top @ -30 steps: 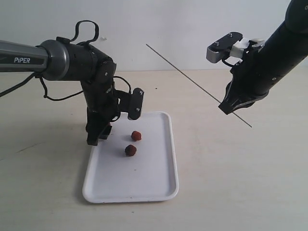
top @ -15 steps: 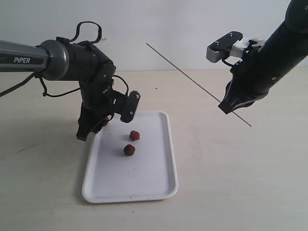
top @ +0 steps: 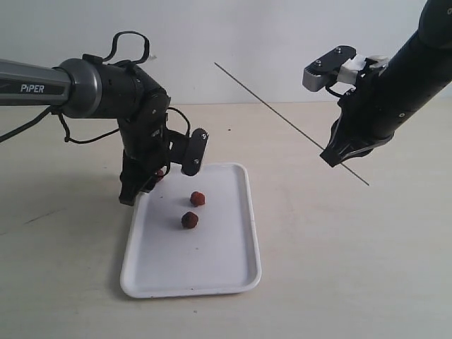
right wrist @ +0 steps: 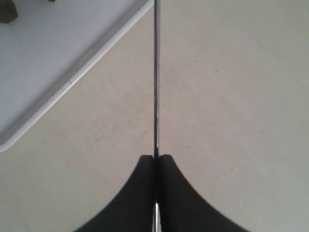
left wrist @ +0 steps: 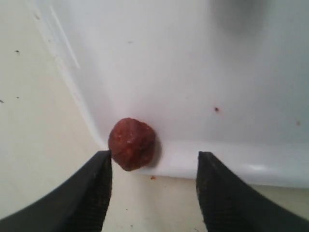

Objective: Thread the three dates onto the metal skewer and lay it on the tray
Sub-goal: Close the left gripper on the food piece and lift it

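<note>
One wrinkled reddish-brown date (left wrist: 132,143) rests against the rim at a corner of the white tray (left wrist: 193,72). My left gripper (left wrist: 154,157) is open just short of it, one finger (left wrist: 96,188) close beside the date, the other well apart. In the exterior view that gripper (top: 131,192) points down at the tray's (top: 205,261) far left corner. Two more dates (top: 198,198) (top: 189,220) lie on the tray. My right gripper (top: 339,157) hangs above the table, shut on the thin metal skewer (top: 282,118), which slants up to the left. The skewer (right wrist: 155,72) runs straight out from the shut jaws.
The pale table (top: 339,254) surrounds the tray. A corner of the tray (right wrist: 48,63) and a dark date (right wrist: 7,12) show in the right wrist view. The left arm's black camera mount (top: 192,152) hangs over the tray's far edge.
The left gripper rose from the tray's far left corner, swung left, then came partly back. The tray shifted slightly. The right arm and skewer stayed still.
</note>
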